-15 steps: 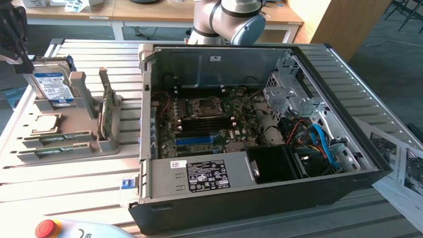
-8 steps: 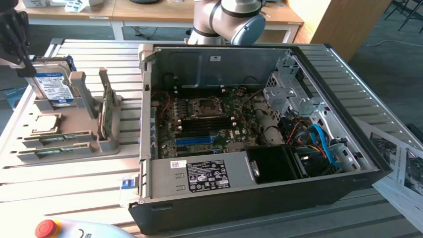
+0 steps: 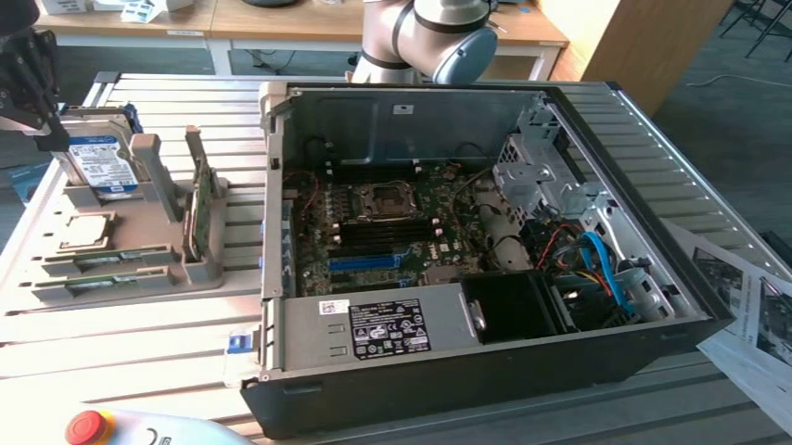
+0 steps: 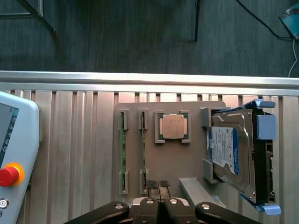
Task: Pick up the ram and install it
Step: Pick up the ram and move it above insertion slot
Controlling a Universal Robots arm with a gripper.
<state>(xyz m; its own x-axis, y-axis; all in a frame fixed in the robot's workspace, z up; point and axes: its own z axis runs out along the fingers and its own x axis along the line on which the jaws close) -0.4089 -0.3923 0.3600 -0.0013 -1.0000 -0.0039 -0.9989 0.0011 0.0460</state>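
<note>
Hovers over grey tray (image 4: 192, 158) with gripper (image 4: 157, 184) pinched closed on nothing. Shows ram (image 4: 143, 151) standing on edge in its holder near the fingertips (image 4: 152, 185), beside a second stick (image 4: 123, 151), CPU (image 4: 173, 127) and drive (image 4: 231, 151); blue-and-white drive label too small to read. Open PC case (image 3: 495, 375) beside tray.

Closed gripper (image 4: 158, 185) at edge of grey tray (image 4: 187, 158), two ram sticks (image 4: 143, 149), processor (image 4: 173, 127), hard drive (image 4: 229, 149)

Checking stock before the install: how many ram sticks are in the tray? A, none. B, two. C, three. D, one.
B: two ram sticks sit in side-by-side holders of the tray, next to the CPU.
</note>
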